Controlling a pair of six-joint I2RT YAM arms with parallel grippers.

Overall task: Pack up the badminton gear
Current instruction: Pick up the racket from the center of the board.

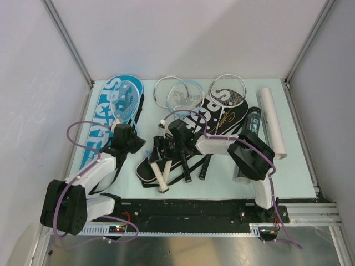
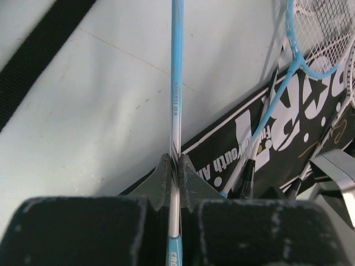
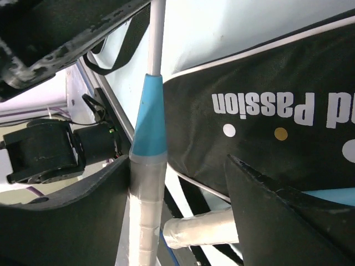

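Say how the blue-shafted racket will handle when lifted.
The racket has a very thin shaft, so it probably flexes and feels light. Pinched in the left gripper on that narrow, glossy shaft, it may swivel.

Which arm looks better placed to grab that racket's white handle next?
Probably the right. The right gripper stands open with the white handle between its jaws, whereas the left gripper is shut on a racket's blue shaft, so it is occupied.

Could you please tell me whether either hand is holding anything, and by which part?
The left hand is clamped on the blue racket by its thin shaft. The right hand holds nothing yet: it stands open around a white racket handle.
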